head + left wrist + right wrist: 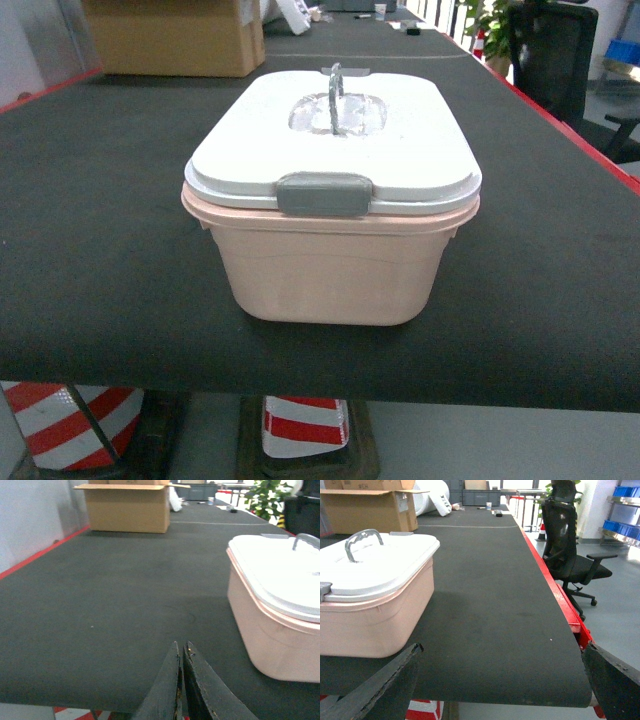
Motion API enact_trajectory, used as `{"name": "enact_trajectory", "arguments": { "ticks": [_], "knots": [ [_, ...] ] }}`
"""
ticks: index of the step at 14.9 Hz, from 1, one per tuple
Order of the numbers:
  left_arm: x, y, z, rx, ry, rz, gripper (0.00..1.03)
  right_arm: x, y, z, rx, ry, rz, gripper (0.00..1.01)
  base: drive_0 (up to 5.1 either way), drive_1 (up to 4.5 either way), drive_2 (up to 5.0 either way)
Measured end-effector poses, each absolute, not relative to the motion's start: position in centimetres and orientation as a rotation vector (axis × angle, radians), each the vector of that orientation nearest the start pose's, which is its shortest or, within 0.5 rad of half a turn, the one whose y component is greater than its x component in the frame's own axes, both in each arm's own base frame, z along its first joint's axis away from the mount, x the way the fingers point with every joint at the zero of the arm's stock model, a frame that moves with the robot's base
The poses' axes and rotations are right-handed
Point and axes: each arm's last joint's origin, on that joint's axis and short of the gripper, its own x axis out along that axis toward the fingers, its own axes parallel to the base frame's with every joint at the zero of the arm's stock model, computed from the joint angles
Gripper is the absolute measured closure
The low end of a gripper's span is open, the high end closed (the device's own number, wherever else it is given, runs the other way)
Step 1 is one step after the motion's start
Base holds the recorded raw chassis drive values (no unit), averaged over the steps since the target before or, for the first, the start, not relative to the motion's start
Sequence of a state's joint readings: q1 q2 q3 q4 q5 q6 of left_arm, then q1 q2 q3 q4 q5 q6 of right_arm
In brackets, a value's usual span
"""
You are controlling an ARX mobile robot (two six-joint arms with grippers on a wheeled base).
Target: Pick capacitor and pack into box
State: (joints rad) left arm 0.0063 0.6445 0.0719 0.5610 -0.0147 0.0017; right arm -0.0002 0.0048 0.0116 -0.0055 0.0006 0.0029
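Note:
The pale pink box (pixel 330 270) stands in the middle of the dark table, near its front edge. Its white lid (pixel 400 140) is on, the grey handle (pixel 335 85) stands upright and a grey clip (pixel 323 193) faces me. No capacitor shows in any view. Neither gripper appears in the head view. My left gripper (pixel 181 644) is shut with nothing in it, low over the table's front edge to the left of the box (pixel 265 630). My right gripper (pixel 502 647) is wide open and empty, to the right of the box (pixel 370 620).
A brown cardboard carton (pixel 175 35) stands at the far left of the table. The table's right side has a red edge (pixel 560 595), with a black office chair (pixel 570 545) beyond it. Red-and-white striped cones (pixel 300 420) stand under the table. Blue bins (pixel 625 492) sit on a far shelf.

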Motion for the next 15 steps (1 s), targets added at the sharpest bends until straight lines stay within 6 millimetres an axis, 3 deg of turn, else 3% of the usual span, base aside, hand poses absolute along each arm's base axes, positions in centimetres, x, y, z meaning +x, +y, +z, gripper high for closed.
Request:
{"name": "enact_trajectory", "arguments": {
  "ticks": [4,15],
  "knots": [
    [13.1,0.0,16.9,0.002,-0.010,-0.002,1.01,9.7,0.0,16.7,0.002,-0.002,0.000,0.03,0.0,0.00,0.0],
    [11.0,0.0,17.1,0.002,-0.016,-0.001,1.01,9.7,0.0,16.7,0.002,-0.001,0.000,0.03,0.0,0.00,0.0]
  ]
}}
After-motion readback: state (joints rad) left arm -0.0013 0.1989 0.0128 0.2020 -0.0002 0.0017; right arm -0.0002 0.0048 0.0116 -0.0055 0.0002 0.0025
